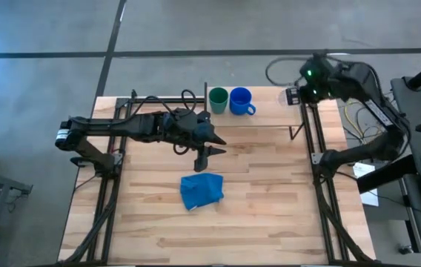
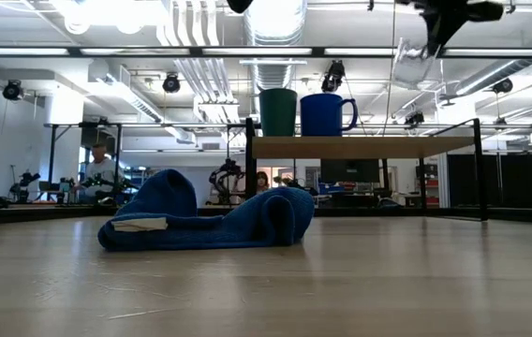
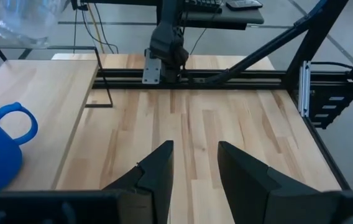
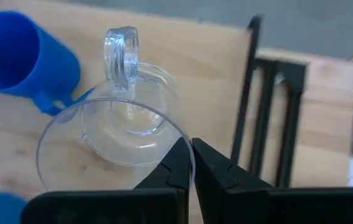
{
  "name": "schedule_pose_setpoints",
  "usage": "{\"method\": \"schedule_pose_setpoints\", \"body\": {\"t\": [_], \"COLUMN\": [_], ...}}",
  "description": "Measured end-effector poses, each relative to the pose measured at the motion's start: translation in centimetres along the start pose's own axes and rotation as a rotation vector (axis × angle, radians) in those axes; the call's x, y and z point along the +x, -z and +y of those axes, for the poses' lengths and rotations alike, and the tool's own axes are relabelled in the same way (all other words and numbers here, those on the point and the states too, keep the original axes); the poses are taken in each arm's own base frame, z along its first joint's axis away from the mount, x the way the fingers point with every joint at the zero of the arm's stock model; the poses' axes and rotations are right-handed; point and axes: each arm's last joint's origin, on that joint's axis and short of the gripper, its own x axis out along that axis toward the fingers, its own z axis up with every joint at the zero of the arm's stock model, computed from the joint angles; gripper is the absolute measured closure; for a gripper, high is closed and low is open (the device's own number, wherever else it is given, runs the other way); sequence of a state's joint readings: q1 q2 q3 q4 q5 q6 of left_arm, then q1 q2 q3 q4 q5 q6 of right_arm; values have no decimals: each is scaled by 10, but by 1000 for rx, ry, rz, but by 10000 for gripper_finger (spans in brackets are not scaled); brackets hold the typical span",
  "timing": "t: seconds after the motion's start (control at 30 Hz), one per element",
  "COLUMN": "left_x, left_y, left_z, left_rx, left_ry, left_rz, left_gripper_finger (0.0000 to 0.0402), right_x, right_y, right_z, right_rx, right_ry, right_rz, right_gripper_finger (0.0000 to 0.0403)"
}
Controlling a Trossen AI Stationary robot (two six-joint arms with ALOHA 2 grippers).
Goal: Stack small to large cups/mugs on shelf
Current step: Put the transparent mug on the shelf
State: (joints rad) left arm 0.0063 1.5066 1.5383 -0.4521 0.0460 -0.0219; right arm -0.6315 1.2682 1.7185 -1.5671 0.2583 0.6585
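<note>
On the shelf [image 1: 270, 115], a light board with black uprights, the dark green cup [image 1: 218, 98] and the blue mug [image 1: 241, 101] stand side by side near its left end; the low view shows the green cup [image 2: 278, 112], the blue mug [image 2: 327, 114] and the shelf [image 2: 369, 146]. My right gripper [image 4: 192, 163] is shut on the clear glass [image 4: 117, 134], which hangs above the shelf's right part, right of the blue mug [image 4: 21, 59]. My left gripper [image 3: 194, 167] is open over bare tabletop, between the shelf and the cloth, touching nothing. My right gripper pinches the clear glass by its rim [image 4: 184, 144], one finger [image 4: 171, 167] inside the glass and the other outside its wall. The fingers come from above. The glass [image 2: 414, 64] hangs tilted below them, lifted clear above the shelf, its handle [image 4: 122, 50] on the side away from the fingers.
A crumpled blue cloth [image 1: 201, 190] lies on the tabletop nearer the near edge than my left gripper [image 1: 203, 153]. Black frame rails run along the table's left side [image 1: 107, 185] and right side [image 1: 322, 185]. Bare board shows on the shelf right of the blue mug.
</note>
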Motion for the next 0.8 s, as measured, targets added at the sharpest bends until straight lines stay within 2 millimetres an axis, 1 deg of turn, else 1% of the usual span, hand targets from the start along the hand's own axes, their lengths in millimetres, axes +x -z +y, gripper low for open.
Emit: {"method": "schedule_pose_setpoints", "body": {"t": [0.1,0.23,0.33,0.6,0.73,0.8], "left_x": [0,0,0,-1,0,0], "left_y": [0,0,0,0,1,1], "left_z": [0,-1,-1,-1,-1,-1], "left_rx": [-7,-60,-75,-76,-75,-75], "left_ry": [1,1,2,2,2,1], "left_rz": [1,1,2,2,3,5], "left_gripper_finger": [291,291,291,291,291,291], "right_x": [12,34,46,79,90,94], "right_y": [-16,-32,-40,-53,-56,-57], "right_z": [-1,-2,-4,4,7,8], "right_rx": [8,8,9,-24,-40,-81], "right_ry": [-70,-45,-52,-13,-1,1], "right_rz": [101,165,213,300,328,337], "right_gripper_finger": [394,394,394,394,394,394]}}
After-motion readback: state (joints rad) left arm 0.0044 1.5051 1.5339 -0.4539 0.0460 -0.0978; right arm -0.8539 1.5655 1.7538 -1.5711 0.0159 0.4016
